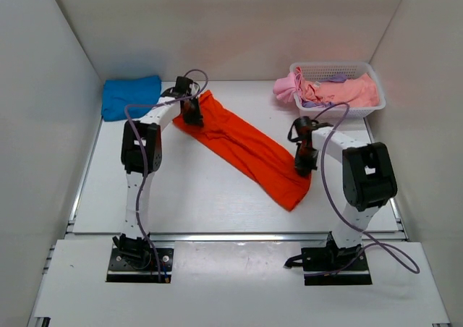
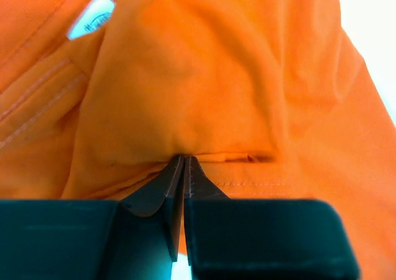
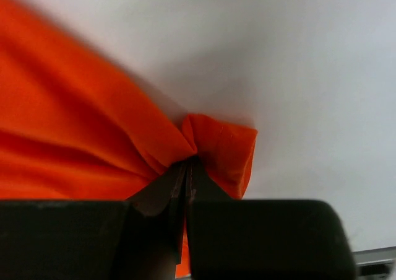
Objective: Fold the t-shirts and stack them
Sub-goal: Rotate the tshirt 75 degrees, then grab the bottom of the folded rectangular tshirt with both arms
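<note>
Left jaws pinch nearly shut on a fold of the orange-red t-shirt [image 2: 204,88] near its neck label [image 2: 91,17]. Right jaws are clamped tight on the opposite corner. It stretches diagonally between them over the desk [image 1: 181,197] as a long narrow strip. Plain, bright, soft, light and limp, it will likely sag, so corners or hems make the best grip.

Bare white tabletop [image 1: 181,189] nearward of both jaws. Folded bright blue cloth shirt [image 1: 130,95] left of left gripper [image 1: 193,117] jaws; white plastic lattice basket [image 1: 340,111] beyond right gripper [image 1: 303,169] jaws.
</note>
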Controlling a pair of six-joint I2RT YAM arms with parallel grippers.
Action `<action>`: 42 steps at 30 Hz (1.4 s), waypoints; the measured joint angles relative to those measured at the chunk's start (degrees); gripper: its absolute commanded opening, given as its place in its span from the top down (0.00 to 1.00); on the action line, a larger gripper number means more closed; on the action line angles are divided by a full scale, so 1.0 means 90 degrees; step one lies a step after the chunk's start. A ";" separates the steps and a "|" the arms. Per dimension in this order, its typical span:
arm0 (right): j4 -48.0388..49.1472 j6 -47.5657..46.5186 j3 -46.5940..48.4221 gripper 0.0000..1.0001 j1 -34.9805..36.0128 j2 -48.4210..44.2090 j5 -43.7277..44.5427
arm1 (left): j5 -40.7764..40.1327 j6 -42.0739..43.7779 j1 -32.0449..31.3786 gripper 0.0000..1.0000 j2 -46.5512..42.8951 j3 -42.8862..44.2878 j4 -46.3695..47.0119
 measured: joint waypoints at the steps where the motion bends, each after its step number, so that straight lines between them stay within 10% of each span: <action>1: 0.0024 0.0182 -0.0194 1.00 0.0245 -0.0141 -0.0061 | 0.0036 0.0063 0.0002 0.86 0.0313 0.0549 -0.0221; 6: 0.0644 0.1219 -0.1156 1.00 0.1724 -0.0906 -0.0561 | 0.0066 0.0386 -0.0168 0.87 0.1834 0.3361 -0.1229; 15: 0.2591 0.2812 -0.2023 1.00 0.3495 -0.1304 -0.1290 | 0.0352 0.0556 -0.0253 0.87 0.2225 0.3997 -0.1421; 37: 0.2523 0.4216 -0.3672 1.00 0.4073 -0.3453 0.0010 | 0.0435 0.0605 -0.0228 0.56 0.2033 0.4029 -0.0165; 42: 0.2735 0.3048 -0.3475 0.78 0.3653 -0.3813 -0.0075 | 0.1039 0.0420 -0.0236 0.57 0.0022 0.1868 0.0041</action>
